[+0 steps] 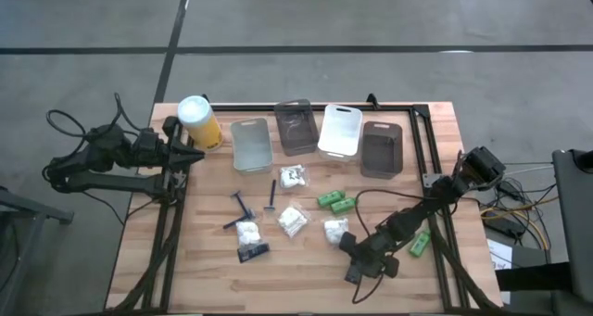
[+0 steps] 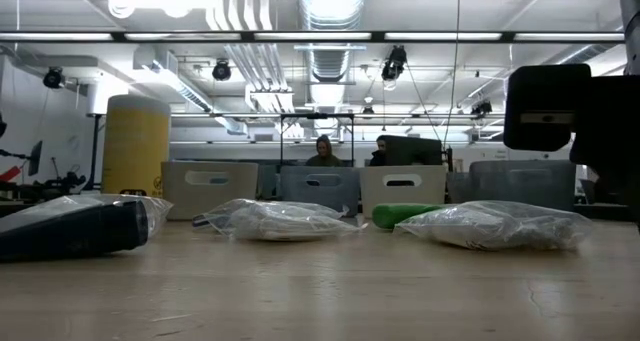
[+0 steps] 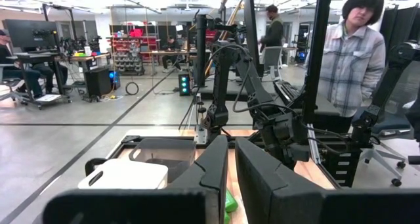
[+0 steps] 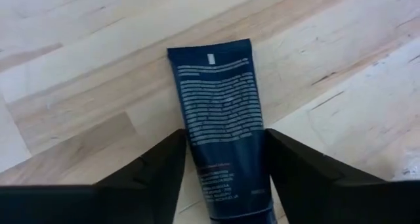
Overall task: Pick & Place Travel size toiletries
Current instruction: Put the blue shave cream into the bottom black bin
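Right wrist view shows my right claw [image 4: 223,178] low over the wooden table [image 4: 79,46], fingers spread wide with a dark blue tube [image 4: 220,112] lying flat between them, and I cannot tell if they touch it. High view shows that claw [image 1: 368,260] near the table's front edge, with white packets [image 1: 293,220], green tubes [image 1: 335,202] and blue razors [image 1: 243,205] spread out in front of four small bins [image 1: 338,131]. My left claw [image 1: 190,155] waits by the yellow can [image 1: 199,121], fingers close together and holding nothing.
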{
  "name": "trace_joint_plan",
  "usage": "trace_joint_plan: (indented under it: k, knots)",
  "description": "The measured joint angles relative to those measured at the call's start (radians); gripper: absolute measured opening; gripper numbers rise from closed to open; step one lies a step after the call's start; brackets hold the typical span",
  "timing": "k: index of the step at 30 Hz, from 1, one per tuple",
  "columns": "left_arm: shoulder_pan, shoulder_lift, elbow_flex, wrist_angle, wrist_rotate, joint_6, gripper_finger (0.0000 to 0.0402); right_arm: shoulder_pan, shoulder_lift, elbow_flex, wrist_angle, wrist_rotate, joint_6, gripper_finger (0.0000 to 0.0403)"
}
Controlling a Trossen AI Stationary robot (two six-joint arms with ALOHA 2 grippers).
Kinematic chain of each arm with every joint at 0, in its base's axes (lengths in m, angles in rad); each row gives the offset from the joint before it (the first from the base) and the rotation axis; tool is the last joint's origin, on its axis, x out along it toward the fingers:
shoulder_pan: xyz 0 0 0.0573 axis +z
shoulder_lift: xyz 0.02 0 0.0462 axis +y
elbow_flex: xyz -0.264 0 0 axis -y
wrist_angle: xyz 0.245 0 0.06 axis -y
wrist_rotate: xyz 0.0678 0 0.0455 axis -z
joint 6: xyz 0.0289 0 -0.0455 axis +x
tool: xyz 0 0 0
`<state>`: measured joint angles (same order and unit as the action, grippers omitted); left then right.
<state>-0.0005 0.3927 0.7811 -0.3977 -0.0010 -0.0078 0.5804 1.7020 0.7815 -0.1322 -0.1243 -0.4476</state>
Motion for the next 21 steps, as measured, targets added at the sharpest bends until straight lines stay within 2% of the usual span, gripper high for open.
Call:
trace_joint_plan:
  k: [11, 21]
  knots:
    - [0.000, 0.000, 0.000, 0.000, 0.000, 0.000, 0.0035, -0.003, -0.002, 0.000, 0.000, 0.021, 0.005, 0.0117]
    - [0.000, 0.000, 0.000, 0.000, 0.000, 0.000, 0.0035, -0.034, -0.108, -0.004, -0.051, 0.023, 0.169, 0.0089]
